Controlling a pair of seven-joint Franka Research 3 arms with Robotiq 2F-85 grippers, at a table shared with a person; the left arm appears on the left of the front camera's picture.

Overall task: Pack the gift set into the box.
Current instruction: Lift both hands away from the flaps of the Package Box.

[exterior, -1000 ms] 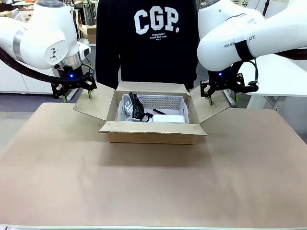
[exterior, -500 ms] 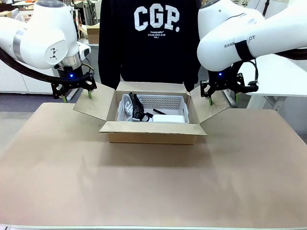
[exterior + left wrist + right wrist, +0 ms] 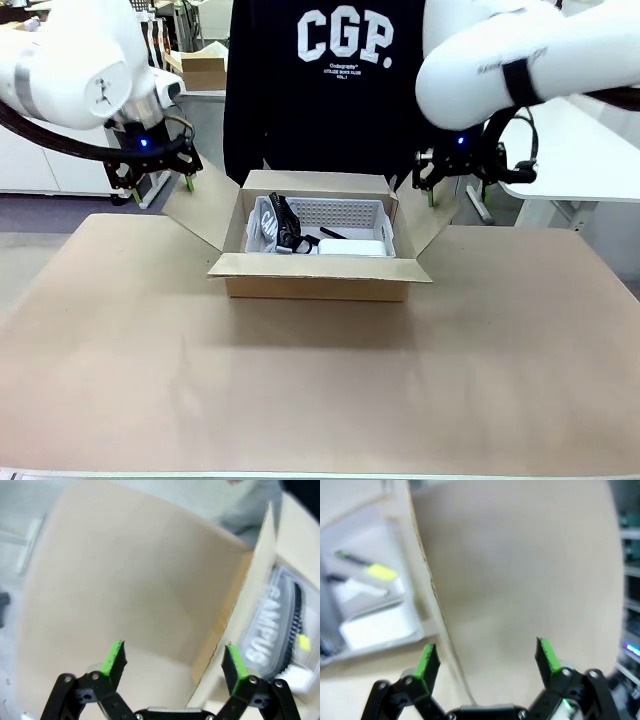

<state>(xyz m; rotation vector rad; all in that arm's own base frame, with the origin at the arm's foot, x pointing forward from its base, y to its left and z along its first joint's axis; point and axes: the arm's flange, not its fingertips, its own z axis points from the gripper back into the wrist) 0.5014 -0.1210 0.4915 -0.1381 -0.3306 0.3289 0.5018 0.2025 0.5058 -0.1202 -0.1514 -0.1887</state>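
Gift set tray (image 3: 345,212) in carton (image 3: 318,280). Left gripper (image 3: 160,190) at 9 o'clock, right gripper (image 3: 458,188) at 3 o'clock; fingers (image 3: 114,661) spread, empty. Press side flaps (image 3: 205,218) inward evenly.

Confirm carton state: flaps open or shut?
Open. The box has all four flaps folded outward, the two side ones angled upward, and the gift set is plainly visible inside.
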